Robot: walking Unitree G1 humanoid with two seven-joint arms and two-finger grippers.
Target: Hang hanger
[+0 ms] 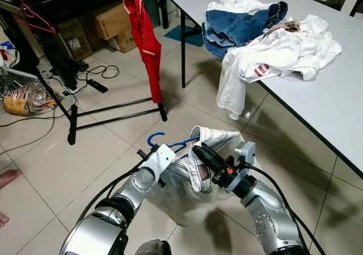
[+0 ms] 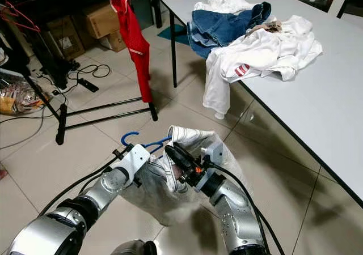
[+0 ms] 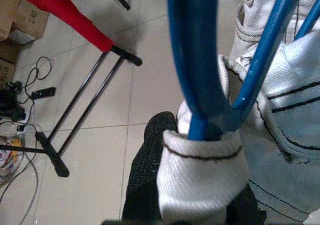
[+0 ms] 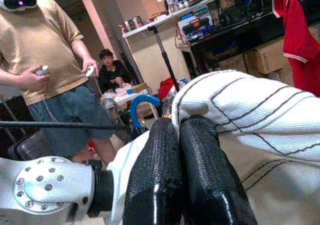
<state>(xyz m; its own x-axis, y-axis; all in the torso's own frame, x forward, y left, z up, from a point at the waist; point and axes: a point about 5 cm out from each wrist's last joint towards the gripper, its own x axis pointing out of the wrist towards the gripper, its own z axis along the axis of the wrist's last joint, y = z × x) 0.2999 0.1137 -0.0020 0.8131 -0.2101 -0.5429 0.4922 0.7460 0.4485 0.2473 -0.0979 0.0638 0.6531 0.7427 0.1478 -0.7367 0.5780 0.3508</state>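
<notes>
A blue hanger [image 1: 157,138] carries a white garment [image 1: 187,192] with thin black stripes, held low over the tiled floor in front of me. My left gripper [image 1: 146,151] is shut at the hanger's neck; in the left wrist view the garment's waistband [image 3: 200,160] wraps the blue neck [image 3: 197,75] between the black fingers [image 3: 147,180]. My right gripper [image 4: 182,127] is shut on a fold of the garment's waistband [image 4: 240,110]. The black clothes rack [image 1: 74,122] stands ahead to the left with a red garment [image 1: 144,39] hanging on it.
A white table [image 1: 323,102] at the right holds jeans [image 1: 244,22] and a white shirt [image 1: 278,54] drooping over its edge. Cardboard boxes [image 1: 110,20], cables [image 1: 96,73] and a bag [image 1: 25,96] lie beyond the rack. A person [image 4: 45,70] stands holding controllers; another [image 4: 112,67] sits behind.
</notes>
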